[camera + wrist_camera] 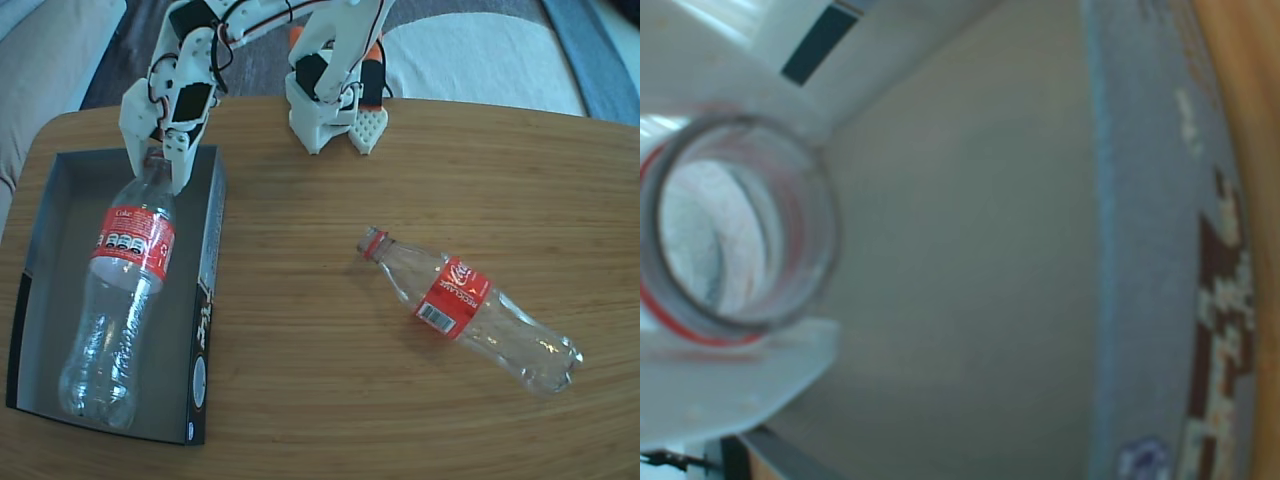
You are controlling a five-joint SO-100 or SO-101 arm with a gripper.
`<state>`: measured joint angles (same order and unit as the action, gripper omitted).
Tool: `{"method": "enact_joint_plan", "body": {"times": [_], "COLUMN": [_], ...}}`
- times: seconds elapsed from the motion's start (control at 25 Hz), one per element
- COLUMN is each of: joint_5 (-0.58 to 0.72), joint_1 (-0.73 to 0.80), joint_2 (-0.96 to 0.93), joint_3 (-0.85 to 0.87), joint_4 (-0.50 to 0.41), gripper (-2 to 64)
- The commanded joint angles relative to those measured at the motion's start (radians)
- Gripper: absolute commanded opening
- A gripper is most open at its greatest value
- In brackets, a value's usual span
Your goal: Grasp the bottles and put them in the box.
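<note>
Tool [160, 160] is seen clamped on the neck of one bottle [125, 290], which lies inside the box [210, 260]. The second bottle [470, 310] is seen lying on the bench [400, 180], well apart.

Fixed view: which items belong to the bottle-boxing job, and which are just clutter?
Job items:
- clear plastic Coca-Cola bottle with red label, lying in the box, neck at the white pincer
- second clear plastic Coca-Cola bottle, red label, lying on the wooden table
- shallow cardboard box, grey inside, black sides

Lying about:
- nothing else on the table; only a second arm's white gripper
</note>
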<state>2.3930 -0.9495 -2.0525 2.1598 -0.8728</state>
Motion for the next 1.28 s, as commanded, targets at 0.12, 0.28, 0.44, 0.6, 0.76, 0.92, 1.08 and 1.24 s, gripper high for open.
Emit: {"method": "enact_joint_plan", "body": {"times": [0.12,0.28,0.44,0.6,0.76,0.92,1.08,1.24], "joint_5": [0.075,0.083,0.146,0.161,0.187,0.189,0.238,0.250], "joint_1": [0.005,0.008,0.002,-0.012,-0.014,-0.012,-0.014,-0.012], "joint_2": [-0.012,-0.015,-0.018,-0.014,-0.012,-0.011,-0.012,-0.011], "joint_3": [-0.031,-0.031,-0.031,-0.048,-0.051,-0.044,-0.040,-0.038], "joint_4": [-0.002,-0.002,-0.002,-0.005,-0.005,-0.005,-0.005,-0.005], "gripper": [8.1,8.0,8.0,8.0,8.0,8.0,8.0,8.0]}}
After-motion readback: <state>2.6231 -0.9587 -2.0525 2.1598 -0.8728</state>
